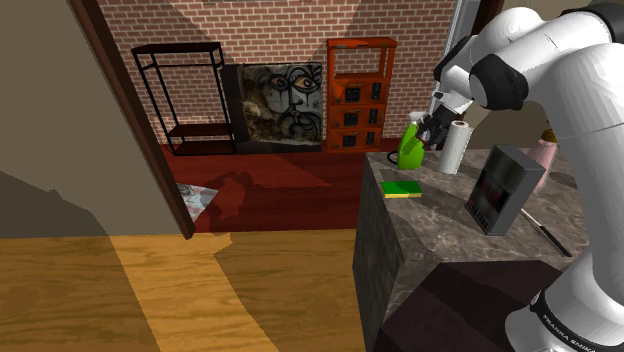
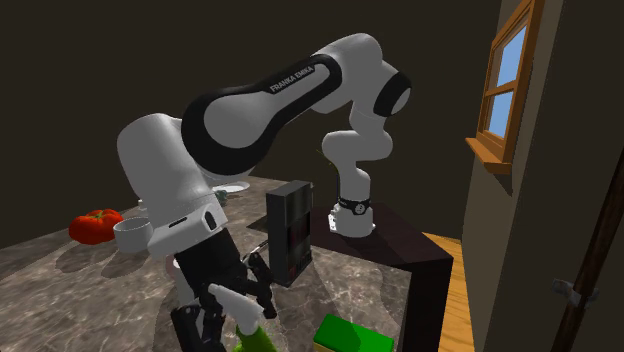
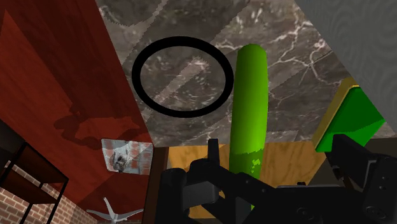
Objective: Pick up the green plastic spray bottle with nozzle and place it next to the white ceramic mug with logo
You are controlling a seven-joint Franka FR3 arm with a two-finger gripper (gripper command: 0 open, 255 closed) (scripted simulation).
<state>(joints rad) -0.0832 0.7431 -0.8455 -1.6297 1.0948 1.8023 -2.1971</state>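
Observation:
The green spray bottle (image 1: 409, 150) stands at the far corner of the dark marble counter (image 1: 440, 215). Its pale nozzle (image 2: 232, 299) is at the top. My black gripper (image 1: 432, 126) sits over the bottle's top. From the wrist, the green body (image 3: 250, 108) runs away from the hand between my open fingers (image 3: 211, 159), with floor showing on both sides of it. A white paper towel roll (image 1: 455, 147) stands just to the shoulder view's right of the bottle. A white mug (image 2: 131, 232) peeks out beside my forearm.
A green and yellow sponge (image 1: 402, 188) lies at the counter's edge near the bottle. A dark box (image 1: 503, 188) stands mid-counter, with a thin utensil (image 1: 545, 232) beside it. A black ring (image 3: 182, 76) lies on the marble. A tomato (image 2: 95, 225) sits farther off. The floor drops away past the counter edges.

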